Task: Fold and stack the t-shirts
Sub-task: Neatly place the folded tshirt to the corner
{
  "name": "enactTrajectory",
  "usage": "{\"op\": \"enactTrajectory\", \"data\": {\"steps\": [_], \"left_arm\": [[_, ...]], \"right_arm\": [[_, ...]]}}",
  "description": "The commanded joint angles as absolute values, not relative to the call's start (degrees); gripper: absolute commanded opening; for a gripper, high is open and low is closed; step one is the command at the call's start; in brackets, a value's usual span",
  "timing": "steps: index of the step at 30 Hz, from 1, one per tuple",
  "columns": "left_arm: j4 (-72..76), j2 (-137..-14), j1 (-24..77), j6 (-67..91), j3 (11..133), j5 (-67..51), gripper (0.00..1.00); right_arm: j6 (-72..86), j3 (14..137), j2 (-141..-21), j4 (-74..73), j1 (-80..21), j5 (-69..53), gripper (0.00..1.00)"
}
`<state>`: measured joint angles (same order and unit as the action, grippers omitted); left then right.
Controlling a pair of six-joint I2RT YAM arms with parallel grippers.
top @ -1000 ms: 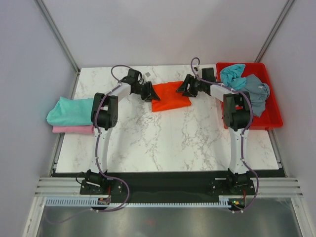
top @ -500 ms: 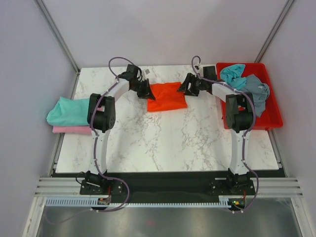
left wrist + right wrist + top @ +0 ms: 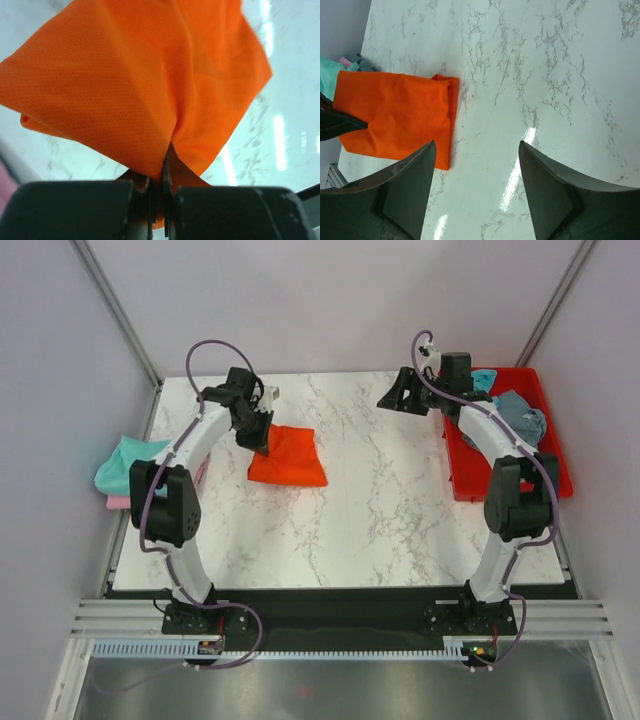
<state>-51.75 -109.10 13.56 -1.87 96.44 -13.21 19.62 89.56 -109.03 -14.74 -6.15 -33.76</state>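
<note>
From the top, the folded orange t-shirt (image 3: 288, 456) lies toward the left edge of the bench (image 3: 380, 510), its left edge grasped by the left gripper (image 3: 258, 430). The left wrist view shows the jaws clenched on cloth. The right wrist view shows the right gripper (image 3: 476, 150) released, well apart from it.

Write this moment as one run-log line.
left pincer: shut on orange t-shirt | right pincer: open, empty | folded stack: teal on pink, far left | red tray: unfolded shirts inside

White marble table (image 3: 400, 502) w/ grey veins; orange t-shirt (image 3: 288, 456), teal t-shirt (image 3: 128, 465), pink t-shirt (image 3: 122, 503), red tray (image 3: 560, 480).
</note>
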Motion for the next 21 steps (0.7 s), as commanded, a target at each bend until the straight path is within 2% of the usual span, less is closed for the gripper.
{"op": "enactTrajectory", "data": {"steps": [1,8,12,21], "left_arm": [[-55.29,-102.06,12.83,-9.57,90.63,-2.39,0.02],[-52.73,-89.22,10.12,-13.18,80.43,7.63,0.02],[-52.73,-83.07,7.21,-15.55,80.07,9.66,0.02],[-53.00,-77.79,4.22,-21.09,82.35,15.64,0.02]], "right_arm": [[17.67,87.37,-105.47,-15.91,-6.24,-32.70,0.76],[17.40,83.50,-101.25,-16.00,-6.15,-32.34,0.76],[17.14,81.65,-99.32,-15.91,-6.15,-32.34,0.76],[18.63,80.86,-98.44,-15.12,-5.98,-33.49,0.76]]}}
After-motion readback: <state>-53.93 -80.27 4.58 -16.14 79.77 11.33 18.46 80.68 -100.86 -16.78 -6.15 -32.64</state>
